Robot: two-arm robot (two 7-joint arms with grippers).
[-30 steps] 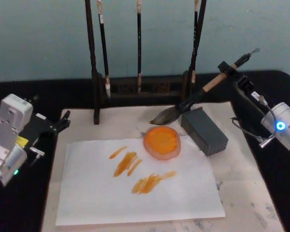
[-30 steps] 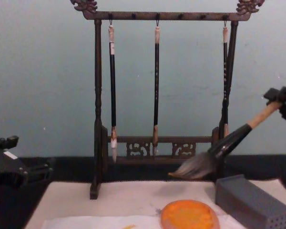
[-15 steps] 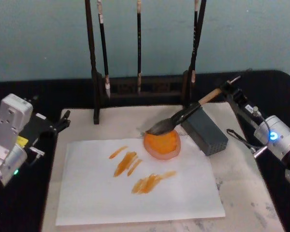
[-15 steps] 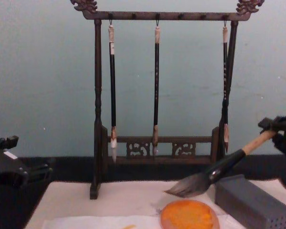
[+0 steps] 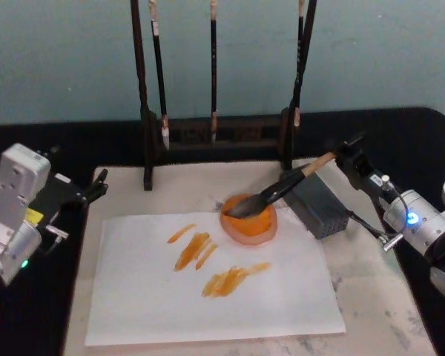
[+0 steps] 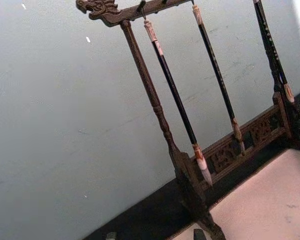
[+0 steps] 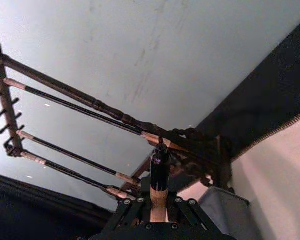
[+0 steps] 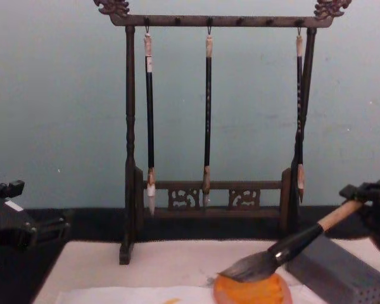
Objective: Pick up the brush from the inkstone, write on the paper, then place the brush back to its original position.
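Brush [image 5: 280,190] bristles lie in the inkstone [image 5: 249,233] while your right gripper [image 5: 343,153] clamps its fingers on the handle end above the grey block [image 5: 322,209], so release too high and it may roll out, smearing the paper [image 5: 208,311]; your left gripper [image 5: 85,194] idles far left.

- The brush [image 5: 282,191] reaches left from the right gripper [image 5: 343,153], bristles on the inkstone [image 5: 251,224].
- The block [image 5: 320,208] lies just beside the gripper, under the brush.
- The paper [image 5: 208,293] spreads left of the gripper, nearer the robot.

The chest view's lower edge cuts off the inkstone [image 8: 253,293], perhaps half.
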